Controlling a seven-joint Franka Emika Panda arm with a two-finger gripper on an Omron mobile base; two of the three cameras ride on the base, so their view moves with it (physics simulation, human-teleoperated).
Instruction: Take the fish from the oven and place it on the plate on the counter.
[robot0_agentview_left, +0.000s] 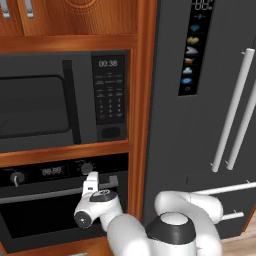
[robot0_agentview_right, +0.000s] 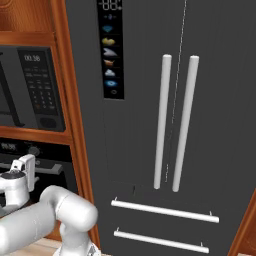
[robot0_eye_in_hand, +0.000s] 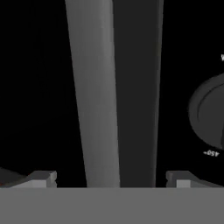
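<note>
Hovering gripper, jaws wide apart, straddles oven handle; knob at 3 o'clock, microwave above oven.

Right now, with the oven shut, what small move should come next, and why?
Probably ease the end effector forward and close on the handle. The oven door is shut, the jaws stand open, and in the hand view the bar runs between the fingertips, so it looks lined up for a grasp.
</note>
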